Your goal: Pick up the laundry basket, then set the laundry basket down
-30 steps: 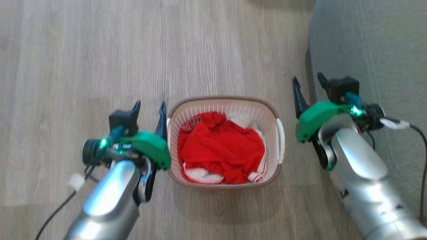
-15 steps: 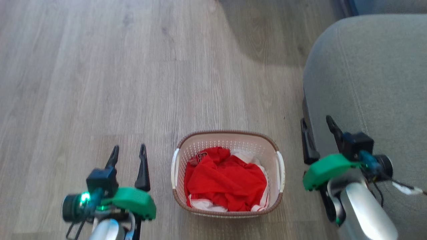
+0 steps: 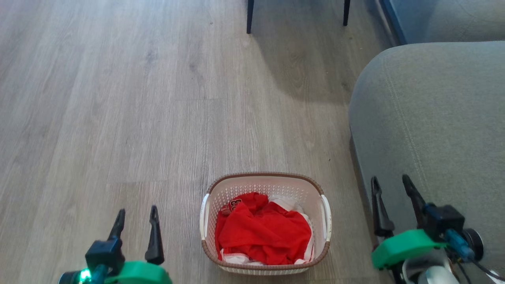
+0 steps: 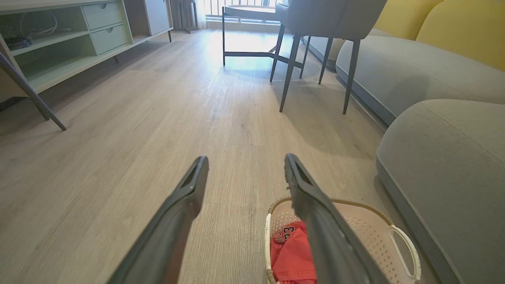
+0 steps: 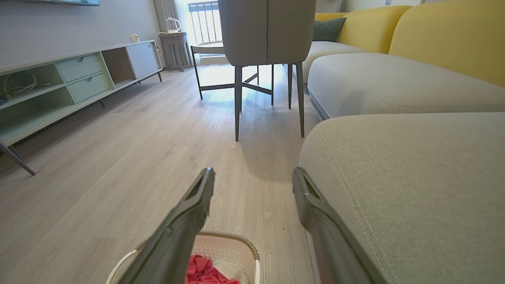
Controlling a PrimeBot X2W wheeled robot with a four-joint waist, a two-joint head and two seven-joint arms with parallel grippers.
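Basket (image 3: 262, 185) is sitting upright on the wood floor (image 3: 118, 118), low in the head view, holding red clothes (image 3: 264, 232). Left gripper (image 3: 137, 213) is hovering well off to its left and right gripper (image 3: 390, 180) to its right. Both are holding their fingers (image 3: 154, 236) spread wide, gripping nothing and touching nothing.

Judging from that, no lift is under way, so I am taking the backing off after the set-down as the step in hand. Doing it well is meaning:
- drawing each gripper back on its own side, away from the left handle (image 3: 204, 217) and the right handle (image 3: 326, 217);
- keeping both open;
- rising clear, so the basket is not tipping and the clothes are not spilling.

Room is differing by side. Left of the basket, the floor is lying open. On the right, the grey sofa (image 3: 434, 118) is standing near the basket, and the right gripper is hanging just over its edge, so the outer finger is risking a brush against the cushion. Chair legs (image 3: 249, 15) are standing well apart, ahead.
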